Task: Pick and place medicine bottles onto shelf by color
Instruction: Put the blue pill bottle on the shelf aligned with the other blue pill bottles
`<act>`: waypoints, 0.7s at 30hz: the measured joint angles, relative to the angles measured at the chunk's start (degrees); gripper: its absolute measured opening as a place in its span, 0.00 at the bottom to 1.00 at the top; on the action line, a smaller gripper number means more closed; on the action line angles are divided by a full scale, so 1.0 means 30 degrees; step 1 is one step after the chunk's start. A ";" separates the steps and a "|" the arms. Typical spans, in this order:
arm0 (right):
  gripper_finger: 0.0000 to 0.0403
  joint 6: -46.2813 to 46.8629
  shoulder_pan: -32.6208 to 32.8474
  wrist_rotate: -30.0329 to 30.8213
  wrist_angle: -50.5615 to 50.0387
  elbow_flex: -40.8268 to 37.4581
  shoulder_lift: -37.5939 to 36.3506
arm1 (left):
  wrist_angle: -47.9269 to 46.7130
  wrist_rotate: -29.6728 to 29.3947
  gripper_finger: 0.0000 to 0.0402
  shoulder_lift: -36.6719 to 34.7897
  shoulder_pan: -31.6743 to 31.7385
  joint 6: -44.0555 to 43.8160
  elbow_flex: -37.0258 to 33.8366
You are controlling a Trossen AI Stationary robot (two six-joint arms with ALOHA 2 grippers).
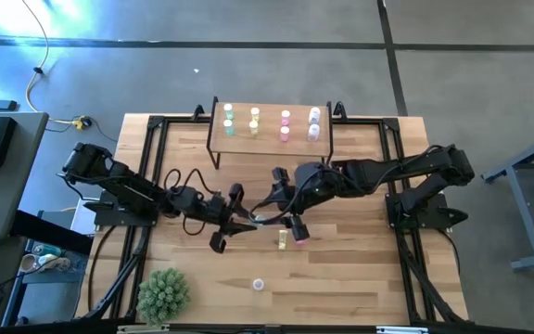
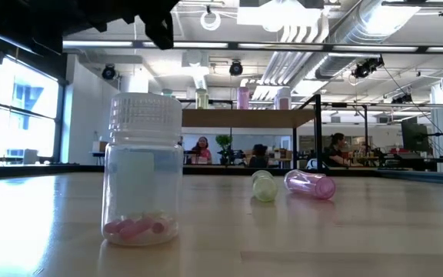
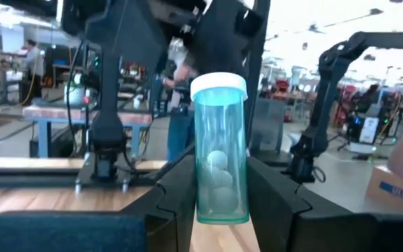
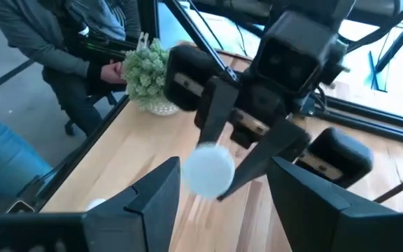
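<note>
Teal bottle (image 3: 220, 150) stands clamped upright between the left gripper (image 3: 219, 203) fingers.

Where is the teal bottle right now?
The teal bottle stands upright between the left gripper's fingers at table centre, facing the right gripper.

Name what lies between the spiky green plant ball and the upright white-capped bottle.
Nothing: bare light-wood tabletop separates plant ball and bottle, per the high view.

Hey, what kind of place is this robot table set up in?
Probably an open lab or workshop: exposed ceiling ducts, people seated at workbenches behind the table, and another robot arm on a stand.
</note>
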 joint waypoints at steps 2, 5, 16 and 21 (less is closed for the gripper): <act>0.51 0.0035 -0.0007 -0.0015 0.0083 0.0000 0.0003 | 0.0021 -0.0120 0.25 -0.0007 -0.0015 0.0015 0.0000; 0.51 0.0066 -0.0015 -0.0007 0.0521 0.0000 0.0007 | 0.0479 -0.0306 0.25 0.0000 -0.0010 0.0022 0.0000; 0.51 0.0149 -0.0022 0.0069 0.1814 0.0000 0.0754 | 0.1099 -0.0430 0.25 0.0000 0.0176 0.0322 0.0029; 0.51 0.0436 -0.0022 0.0178 0.1946 0.0000 0.0947 | 0.1146 -0.0441 0.25 0.0000 0.0328 0.0178 0.0029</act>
